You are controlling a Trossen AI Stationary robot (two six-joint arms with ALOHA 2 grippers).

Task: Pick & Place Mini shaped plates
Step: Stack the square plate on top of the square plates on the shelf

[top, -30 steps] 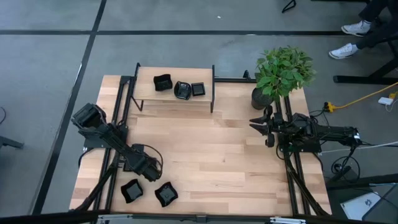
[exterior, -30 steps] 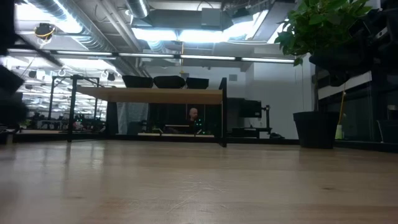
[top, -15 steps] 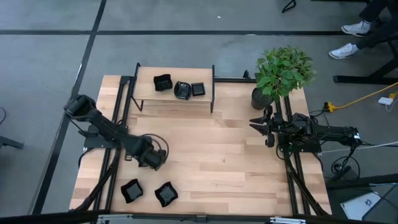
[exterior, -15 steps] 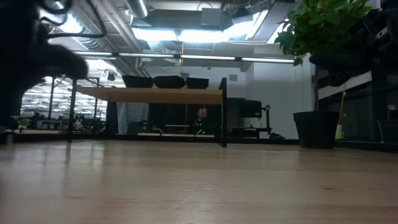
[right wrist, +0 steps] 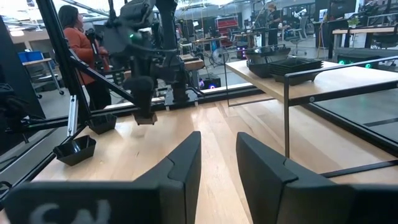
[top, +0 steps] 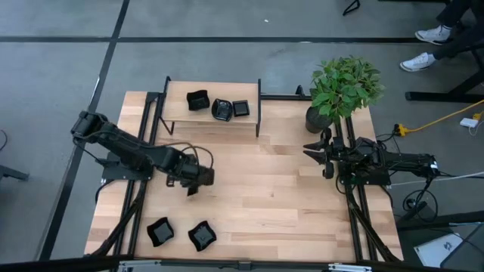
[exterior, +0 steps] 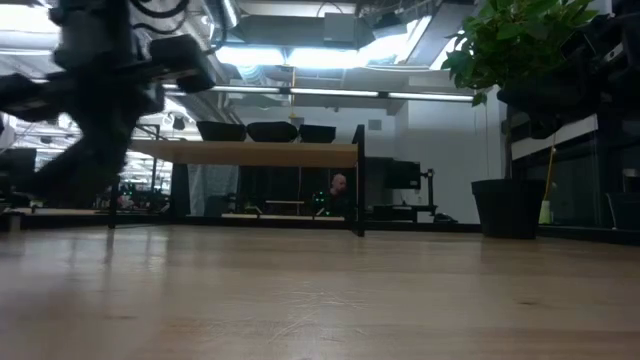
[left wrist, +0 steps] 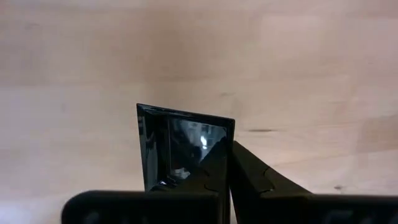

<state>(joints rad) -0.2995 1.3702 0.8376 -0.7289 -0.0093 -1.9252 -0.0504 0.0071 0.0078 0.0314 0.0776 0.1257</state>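
My left gripper (top: 195,178) hangs over the table's left middle, shut on a square glossy black mini plate (left wrist: 183,146), also seen from the right wrist view as a plate (right wrist: 144,117) held clear of the wood. Two more black plates (top: 159,230) (top: 201,236) sit flat on the table near its near-left corner. Three plates (top: 198,100) (top: 222,109) (top: 240,108) rest on the small raised shelf (top: 178,117) at the far edge. My right gripper (right wrist: 217,163) is open and waits at the right edge, touching nothing. My left gripper has the square plate by the rim at one side (left wrist: 217,163), pinched between its two fingers, of which one finger (left wrist: 252,180) shows beside the rim. The fingers come from above, pointing down. The plate hangs below them on edge, lifted clear of the table.
A potted plant (top: 344,89) stands at the far right corner, just beyond my right arm. The shelf's dark metal legs (top: 259,125) stand on the table's far part. Bare wood (top: 265,189) lies between the arms. A person (right wrist: 78,43) stands beyond the table's left side.
My left gripper, shut on the plate the whole time, has risen from beside the two near-left plates and travelled toward the table's right and far side, carrying the plate clear of the wood. The two plates on the table have stayed put.
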